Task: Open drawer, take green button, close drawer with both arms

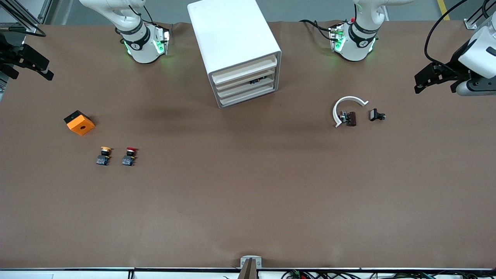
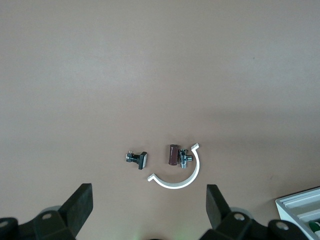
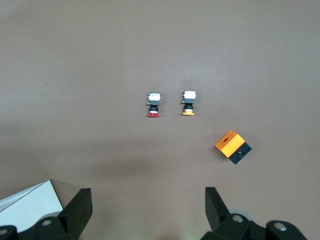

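The white cabinet (image 1: 236, 50) stands at the table's middle, between the two arm bases, with its four drawers (image 1: 248, 83) pushed in. A dark object (image 1: 255, 81) shows in the gap above the second drawer from the top. A green speck (image 2: 314, 228) shows in the cabinet's corner (image 2: 300, 207) in the left wrist view; I cannot tell if it is the green button. My left gripper (image 1: 418, 82) is open and empty, up over the left arm's end of the table (image 2: 149, 205). My right gripper (image 1: 45, 69) is open and empty over the right arm's end (image 3: 148, 207).
A yellow-capped button (image 1: 104, 155), a red-capped button (image 1: 129, 156) and an orange block (image 1: 79, 123) lie toward the right arm's end. A white curved clip (image 1: 347, 108), a brown part (image 1: 350, 118) and a small black part (image 1: 376, 115) lie toward the left arm's end.
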Controlling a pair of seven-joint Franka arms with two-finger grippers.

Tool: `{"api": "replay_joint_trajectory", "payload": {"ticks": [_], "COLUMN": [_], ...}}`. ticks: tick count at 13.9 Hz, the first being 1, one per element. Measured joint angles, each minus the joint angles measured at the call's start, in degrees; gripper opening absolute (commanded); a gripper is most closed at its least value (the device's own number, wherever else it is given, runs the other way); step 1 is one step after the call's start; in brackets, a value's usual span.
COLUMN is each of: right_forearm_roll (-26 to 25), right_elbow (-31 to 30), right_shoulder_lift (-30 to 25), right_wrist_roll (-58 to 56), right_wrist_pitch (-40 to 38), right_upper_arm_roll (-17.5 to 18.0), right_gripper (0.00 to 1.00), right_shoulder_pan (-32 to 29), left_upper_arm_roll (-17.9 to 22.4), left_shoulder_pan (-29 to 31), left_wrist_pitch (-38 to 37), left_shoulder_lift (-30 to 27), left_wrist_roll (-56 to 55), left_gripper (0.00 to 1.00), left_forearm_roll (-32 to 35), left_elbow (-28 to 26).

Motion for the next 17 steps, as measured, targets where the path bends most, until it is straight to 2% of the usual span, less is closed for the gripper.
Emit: {"api": "replay_joint_trajectory", "payload": {"ticks": [7, 10, 15, 17], "right_forearm_roll": [0.0, 0.0, 0.1, 0.3], "right_elbow": [0.0, 0.0, 0.0, 0.1], "right_shoulder_lift": [0.0, 0.0, 0.0, 0.0], "right_wrist_roll": [-1.5, -2.1, -2.1, -2.1], "right_wrist_pitch": [0.0, 0.0, 0.0, 0.0], "right_upper_arm_roll": [0.0, 0.1, 0.1, 0.1], "right_gripper": [1.00, 1.00, 1.00, 1.00], "right_shoulder_pan": [0.0, 0.0, 0.0, 0.0], "left_upper_arm_roll": [0.0, 0.0, -0.2, -0.2], "left_shoulder_pan": [0.0, 0.0, -0.9, -1.0], "left_wrist_pitch": [-0.4, -0.5, -1.1, -2.1], "left_shoulder_lift": [0.3, 2.6, 12.3, 17.9], "left_wrist_roll": [0.0, 0.0, 0.0, -1.9], "left_gripper": [1.00, 1.00, 1.00, 1.00], "left_forearm_roll": [0.0, 0.0, -0.5, -3.8], "left_elbow": [0.5, 1.5, 1.3, 1.3]}}
